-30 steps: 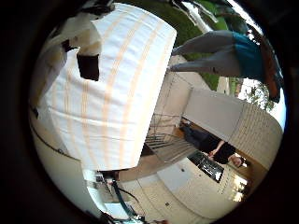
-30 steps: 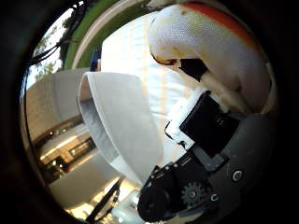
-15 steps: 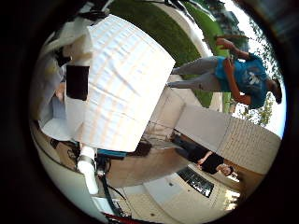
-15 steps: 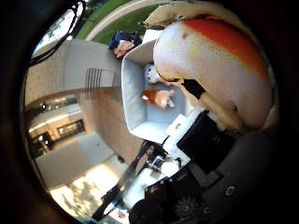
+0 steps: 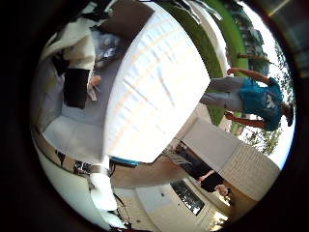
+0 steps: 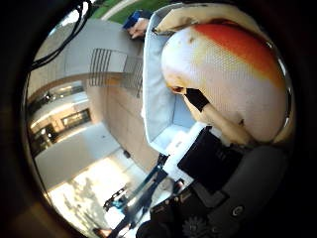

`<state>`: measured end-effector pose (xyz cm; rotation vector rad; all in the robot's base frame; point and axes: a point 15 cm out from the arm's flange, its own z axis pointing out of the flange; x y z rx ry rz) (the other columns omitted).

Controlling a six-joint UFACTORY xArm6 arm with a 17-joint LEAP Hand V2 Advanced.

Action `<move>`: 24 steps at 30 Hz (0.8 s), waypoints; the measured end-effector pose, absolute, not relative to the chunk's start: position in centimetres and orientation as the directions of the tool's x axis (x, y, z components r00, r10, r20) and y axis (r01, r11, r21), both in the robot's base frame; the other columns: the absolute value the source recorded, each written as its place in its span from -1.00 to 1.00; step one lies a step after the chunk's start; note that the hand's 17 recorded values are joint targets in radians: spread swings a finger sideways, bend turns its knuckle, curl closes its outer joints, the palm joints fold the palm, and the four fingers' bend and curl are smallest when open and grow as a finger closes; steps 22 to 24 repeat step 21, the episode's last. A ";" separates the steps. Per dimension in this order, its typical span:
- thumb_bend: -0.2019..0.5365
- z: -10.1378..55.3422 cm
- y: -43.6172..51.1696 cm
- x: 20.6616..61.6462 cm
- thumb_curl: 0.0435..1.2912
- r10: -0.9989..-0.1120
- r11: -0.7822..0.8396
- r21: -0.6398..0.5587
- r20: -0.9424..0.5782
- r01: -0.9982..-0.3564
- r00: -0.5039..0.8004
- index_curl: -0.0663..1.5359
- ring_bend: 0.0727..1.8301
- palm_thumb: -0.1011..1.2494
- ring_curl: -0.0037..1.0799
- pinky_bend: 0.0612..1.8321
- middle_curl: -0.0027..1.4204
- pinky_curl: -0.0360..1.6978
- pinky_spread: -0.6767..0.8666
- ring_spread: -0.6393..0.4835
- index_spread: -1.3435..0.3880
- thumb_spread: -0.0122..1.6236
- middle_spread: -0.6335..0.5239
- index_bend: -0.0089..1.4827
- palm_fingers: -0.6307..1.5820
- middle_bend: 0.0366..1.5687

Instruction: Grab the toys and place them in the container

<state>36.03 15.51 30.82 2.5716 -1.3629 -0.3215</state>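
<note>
The hand (image 6: 218, 173) is curling around an orange-and-white plush toy (image 6: 228, 84) above the white container (image 6: 158, 114); it should lower well inside before letting go.

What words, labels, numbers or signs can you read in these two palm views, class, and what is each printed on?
None can be read.
Orange-and-white plush toy held in the robot hand: no print visible.
White fabric container: only faint stripes, no lettering.
Toys inside the container: too blurred to show any text.
</note>
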 end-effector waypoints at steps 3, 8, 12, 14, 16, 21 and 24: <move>-0.53 29.4 15.4 35.6 -0.14 -0.829 -0.549 0.341 -0.105 -0.763 0.550 -0.46 -0.11 0.30 0.06 0.23 -0.04 -0.03 0.26 0.41 -0.02 0.49 0.02 -0.14 -0.79 -0.46; -0.52 29.8 16.2 35.3 -0.18 -0.795 -0.603 0.317 -0.163 -0.732 0.584 -0.58 -0.45 0.32 -0.28 -0.08 -0.28 -0.24 0.38 0.62 0.00 0.45 0.18 -0.52 -0.68 -0.83; -0.52 31.6 16.5 35.2 -0.21 -0.784 -0.620 0.267 -0.188 -0.737 0.591 -0.61 -0.54 0.33 -0.35 -0.17 -0.39 -0.32 0.44 0.67 0.01 0.42 0.24 -0.66 -0.60 -0.90; -0.52 32.5 16.1 35.2 -0.22 -0.784 -0.621 0.244 -0.184 -0.745 0.593 -0.62 -0.57 0.34 -0.37 -0.20 -0.43 -0.35 0.46 0.69 0.01 0.41 0.26 -0.71 -0.58 -0.91; -0.53 33.7 15.5 35.2 -0.24 -0.787 -0.617 0.216 -0.179 -0.757 0.591 -0.62 -0.60 0.34 -0.39 -0.22 -0.49 -0.38 0.48 0.69 0.01 0.40 0.27 -0.75 -0.55 -0.91; -0.52 36.6 12.9 34.2 -0.26 -0.805 -0.592 0.179 -0.170 -0.786 0.568 -0.62 -0.62 0.34 -0.40 -0.25 -0.57 -0.42 0.50 0.70 0.03 0.39 0.27 -0.76 -0.51 -0.90; -0.52 36.6 12.9 34.2 -0.26 -0.805 -0.592 0.179 -0.170 -0.786 0.568 -0.62 -0.62 0.34 -0.40 -0.25 -0.57 -0.42 0.50 0.70 0.03 0.39 0.27 -0.76 -0.51 -0.90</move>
